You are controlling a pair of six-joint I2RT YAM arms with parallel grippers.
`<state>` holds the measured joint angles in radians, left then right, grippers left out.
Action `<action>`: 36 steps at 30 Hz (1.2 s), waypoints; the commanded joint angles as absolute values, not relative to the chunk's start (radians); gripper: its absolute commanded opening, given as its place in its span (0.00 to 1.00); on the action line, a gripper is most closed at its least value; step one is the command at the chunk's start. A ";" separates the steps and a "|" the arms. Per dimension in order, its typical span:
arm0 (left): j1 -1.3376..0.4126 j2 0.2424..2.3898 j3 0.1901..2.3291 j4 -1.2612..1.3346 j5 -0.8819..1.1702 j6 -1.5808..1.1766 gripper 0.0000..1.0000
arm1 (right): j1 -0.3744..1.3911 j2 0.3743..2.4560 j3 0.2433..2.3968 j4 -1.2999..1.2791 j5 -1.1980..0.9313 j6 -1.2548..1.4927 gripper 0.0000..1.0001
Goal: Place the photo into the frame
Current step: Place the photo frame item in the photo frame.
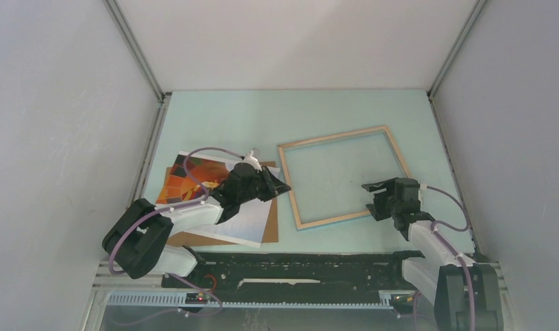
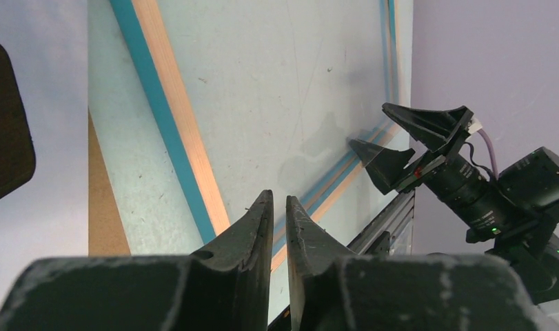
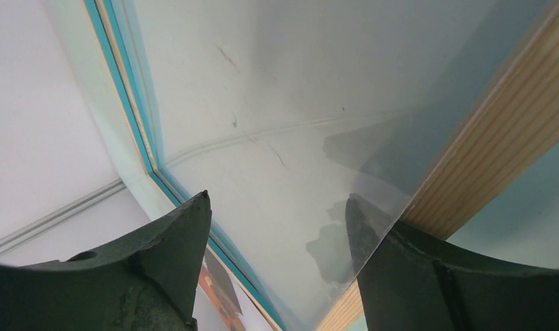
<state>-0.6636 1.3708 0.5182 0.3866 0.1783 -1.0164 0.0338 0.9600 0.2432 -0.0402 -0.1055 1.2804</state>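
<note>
The frame (image 1: 289,185) lies flat on the table with its light wood side up and blue showing along its edges (image 2: 180,117). The photo (image 1: 194,181), orange-red patterned with a white border, rests on a brown backing board left of the frame. My left gripper (image 1: 282,184) hovers over the board's right edge, just beside the frame's left side. Its jaws (image 2: 278,196) stand a narrow gap apart with nothing between them. My right gripper (image 1: 370,198) stands wide open (image 3: 278,198) at the frame's near right edge (image 3: 497,131), gripping nothing. One fingertip shows hazily through the pane.
The brown backing board (image 1: 269,232) sticks out from under the photo. White walls close in the table on three sides. The black rail (image 1: 297,265) with the arm bases runs along the near edge. The right gripper (image 2: 370,125) also shows in the left wrist view.
</note>
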 commanded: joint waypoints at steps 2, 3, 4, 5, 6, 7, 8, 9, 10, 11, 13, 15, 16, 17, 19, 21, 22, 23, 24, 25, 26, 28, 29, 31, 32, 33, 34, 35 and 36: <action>-0.669 1.341 0.523 0.376 0.169 -0.983 0.19 | 0.040 0.992 0.295 -0.240 -0.085 1.237 0.81; -0.669 1.341 0.523 0.377 0.170 -0.983 0.19 | 0.041 0.997 0.311 -0.277 -0.081 1.237 0.81; -0.668 1.342 0.524 0.377 0.172 -0.984 0.19 | 0.042 1.001 0.328 -0.313 -0.075 1.239 0.81; -0.668 1.342 0.525 0.377 0.174 -0.983 0.19 | 0.043 1.007 0.346 -0.352 -0.069 1.244 0.81; -0.667 1.341 0.525 0.378 0.175 -0.983 0.19 | 0.042 1.013 0.362 -0.390 -0.065 1.249 0.81; -0.668 1.341 0.525 0.377 0.175 -0.984 0.19 | 0.043 1.020 0.378 -0.421 -0.061 1.260 0.82; -0.668 1.341 0.526 0.377 0.176 -0.985 0.19 | 0.042 1.029 0.396 -0.456 -0.059 1.269 0.81; -0.669 1.341 0.526 0.377 0.177 -0.985 0.19 | 0.043 1.039 0.410 -0.483 -0.059 1.277 0.82; -0.668 1.342 0.526 0.377 0.177 -0.985 0.19 | 0.044 1.046 0.421 -0.504 -0.062 1.281 0.82; -0.668 1.342 0.527 0.377 0.176 -0.985 0.19 | 0.046 1.050 0.429 -0.518 -0.066 1.283 0.81; -0.668 1.342 0.528 0.378 0.177 -0.984 0.19 | 0.050 1.052 0.449 -0.551 -0.064 1.286 0.82; -0.668 1.344 0.529 0.378 0.178 -0.983 0.19 | 0.055 1.044 0.474 -0.613 -0.040 1.305 0.82; -0.667 1.346 0.530 0.379 0.179 -0.983 0.19 | 0.055 1.039 0.487 -0.640 -0.031 1.313 0.82; -0.668 1.348 0.530 0.379 0.179 -0.982 0.19 | 0.056 1.033 0.498 -0.658 -0.026 1.315 0.82; -0.667 1.352 0.532 0.378 0.183 -0.982 0.19 | 0.058 1.016 0.512 -0.689 -0.020 1.318 0.82; -0.668 1.353 0.532 0.378 0.183 -0.982 0.19 | 0.057 0.993 0.519 -0.712 -0.022 1.326 0.82; -0.668 1.355 0.534 0.377 0.184 -0.982 0.19 | 0.058 0.980 0.521 -0.724 -0.020 1.332 0.82; -0.667 1.356 0.534 0.378 0.186 -0.982 0.19 | 0.058 0.968 0.522 -0.734 -0.018 1.339 0.82; -0.668 1.357 0.535 0.378 0.188 -0.982 0.19 | 0.058 0.952 0.523 -0.745 -0.016 1.347 0.82; -0.669 1.357 0.535 0.379 0.187 -0.982 0.19 | 0.059 0.941 0.527 -0.764 -0.012 1.354 0.82; -0.668 1.356 0.535 0.378 0.189 -0.982 0.19 | 0.058 0.932 0.529 -0.777 -0.010 1.357 0.82; -0.668 1.354 0.537 0.377 0.189 -0.980 0.19 | 0.058 0.913 0.532 -0.803 -0.012 1.363 0.82; -0.669 1.353 0.537 0.375 0.189 -0.979 0.19 | 0.058 0.904 0.534 -0.815 -0.015 1.364 0.82; -0.668 1.349 0.538 0.372 0.189 -0.979 0.19 | 0.058 0.886 0.542 -0.836 -0.025 1.363 0.82; -0.668 1.348 0.538 0.371 0.189 -0.977 0.19 | 0.058 0.878 0.550 -0.855 -0.028 1.361 0.82; -0.668 1.348 0.539 0.369 0.189 -0.977 0.19 | 0.058 0.870 0.558 -0.875 -0.032 1.355 0.82; -0.668 1.347 0.540 0.365 0.191 -0.976 0.19 | 0.058 0.858 0.565 -0.899 -0.036 1.349 0.82; -0.668 1.345 0.541 0.363 0.192 -0.974 0.19 | 0.058 0.845 0.573 -0.912 -0.038 1.336 0.82; -0.668 1.343 0.540 0.362 0.192 -0.973 0.19 | 0.058 0.834 0.580 -0.918 -0.037 1.315 0.82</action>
<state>-0.6636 1.3708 0.5182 0.3649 0.1867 -1.0092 0.0532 0.8803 0.5182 -0.8272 -0.0467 1.3384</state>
